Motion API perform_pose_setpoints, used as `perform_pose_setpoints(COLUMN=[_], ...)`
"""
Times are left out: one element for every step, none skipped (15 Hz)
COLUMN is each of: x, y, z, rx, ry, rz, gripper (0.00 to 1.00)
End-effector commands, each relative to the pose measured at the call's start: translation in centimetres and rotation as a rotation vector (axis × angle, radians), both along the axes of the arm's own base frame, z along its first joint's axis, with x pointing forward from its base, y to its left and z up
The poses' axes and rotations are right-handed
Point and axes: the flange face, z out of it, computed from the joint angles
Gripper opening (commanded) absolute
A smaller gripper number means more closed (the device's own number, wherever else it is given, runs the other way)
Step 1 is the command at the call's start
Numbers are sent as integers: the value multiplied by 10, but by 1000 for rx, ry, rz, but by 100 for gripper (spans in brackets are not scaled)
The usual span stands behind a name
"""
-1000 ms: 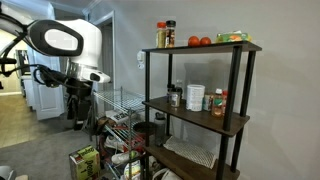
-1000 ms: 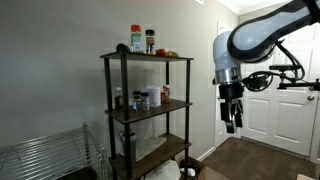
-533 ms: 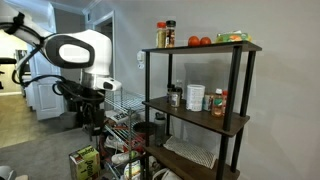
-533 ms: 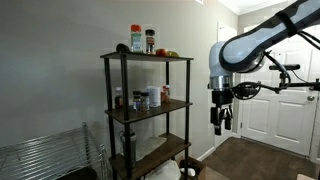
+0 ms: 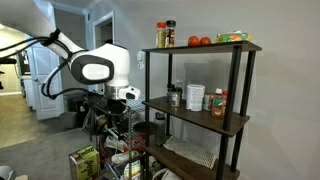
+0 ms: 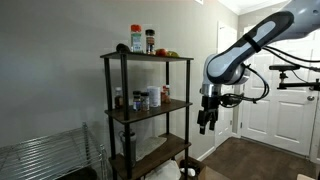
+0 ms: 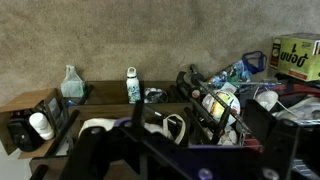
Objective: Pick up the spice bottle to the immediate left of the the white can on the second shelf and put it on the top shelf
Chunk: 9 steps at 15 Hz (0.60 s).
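End effector (image 6: pixel 204 125) hangs released, well apart from the rack (image 6: pixel 125 140) — spice bottle (image 5: pixel 174 97) sits just beside the white can (image 5: pixel 195 97) on the second shelf (image 5: pixel 232 121).

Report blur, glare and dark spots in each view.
In an exterior view the black metal-framed rack is evenly lit and legible; in an exterior view the white panelled door is brightest, the rack dimmer; in the wrist view the dark gripper is a blurred foreground silhouette.

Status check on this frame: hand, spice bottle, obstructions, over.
Hand open, empty, hanging beside the black metal rack. Small dark black-capped spice bottle on dark wooden second shelf, beside white can, untouched. Nothing seen blocking approach.
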Motion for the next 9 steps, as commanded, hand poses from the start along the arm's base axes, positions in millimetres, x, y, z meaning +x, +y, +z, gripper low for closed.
perform_pose_setpoints(x=[16,18,20,21,23,24,25,27,28], y=[-7,-8,-9,-9,-9,-9,-9,-9,-8], z=[-8,-10,-11,-11,-12,-12,-12,-13,-12], rx=[49,57,65,72,79,84,89,93,98], ry=[-24,-25,-25,-27,-28,-30,-31,-32,-34], rz=[27,31,35,40,42,46,51,54,56], gripper=[100,100,100,100,100,100,100,100,100])
